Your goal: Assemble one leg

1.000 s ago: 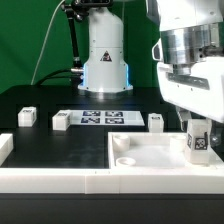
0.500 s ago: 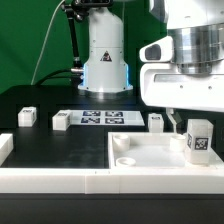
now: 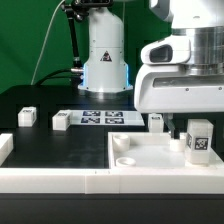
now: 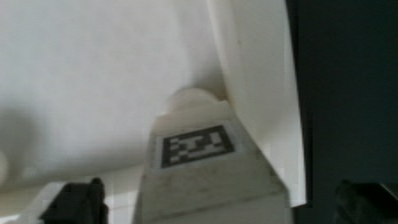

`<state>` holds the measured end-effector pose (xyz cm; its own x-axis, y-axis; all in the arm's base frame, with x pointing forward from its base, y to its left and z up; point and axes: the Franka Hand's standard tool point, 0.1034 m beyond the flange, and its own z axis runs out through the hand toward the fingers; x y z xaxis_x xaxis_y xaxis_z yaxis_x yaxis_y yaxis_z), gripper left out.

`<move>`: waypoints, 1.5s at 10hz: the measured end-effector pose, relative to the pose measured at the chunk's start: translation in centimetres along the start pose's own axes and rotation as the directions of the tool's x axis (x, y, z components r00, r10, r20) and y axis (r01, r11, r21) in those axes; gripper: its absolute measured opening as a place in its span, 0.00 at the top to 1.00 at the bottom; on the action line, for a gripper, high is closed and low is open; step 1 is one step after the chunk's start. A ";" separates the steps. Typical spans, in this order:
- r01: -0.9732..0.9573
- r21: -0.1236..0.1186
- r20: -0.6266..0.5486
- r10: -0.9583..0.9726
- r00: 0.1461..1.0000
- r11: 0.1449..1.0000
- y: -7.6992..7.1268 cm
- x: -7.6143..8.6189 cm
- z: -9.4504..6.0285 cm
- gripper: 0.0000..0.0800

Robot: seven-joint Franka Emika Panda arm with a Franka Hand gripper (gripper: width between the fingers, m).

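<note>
A leg, a small white block with a black-and-white tag, stands upright in the white tray near its corner at the exterior view's right. My gripper hangs just above and behind it. In the wrist view the leg rises between my two dark fingertips, with a gap on each side. The gripper is open and holds nothing.
Three more small white legs stand on the black table: one at the exterior view's left, one beside the marker board, and one behind the tray. The arm's base stands at the back.
My gripper has let go of the leg and risen a little. The leg stays upright in the tray.
</note>
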<state>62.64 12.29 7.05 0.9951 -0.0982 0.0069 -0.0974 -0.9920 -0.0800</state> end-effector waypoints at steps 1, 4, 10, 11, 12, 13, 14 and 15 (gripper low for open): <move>0.101 -0.001 0.000 -0.101 0.995 0.995 0.2 0.1 0.0 0.19; 0.172 -0.004 -0.001 -0.172 0.985 0.985 0.6 0.2 0.0 0.30; -0.086 -0.001 -0.005 0.086 0.996 0.996 0.7 0.2 0.0 0.64; -0.142 -0.001 -0.005 0.142 0.990 0.990 0.7 0.2 0.0 0.64; -0.275 0.001 -0.005 0.275 0.962 0.962 0.8 0.2 0.0 0.64; -0.385 0.006 -0.002 0.385 0.923 0.923 0.8 0.2 0.0 0.64; -0.491 0.005 -0.001 0.491 0.871 0.871 0.8 0.1 0.1 0.64; -0.562 0.010 0.000 0.562 0.827 0.827 0.9 0.1 0.1 0.64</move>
<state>62.68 11.44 6.88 0.7684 -0.6387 -0.0397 -0.6396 -0.7645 -0.0799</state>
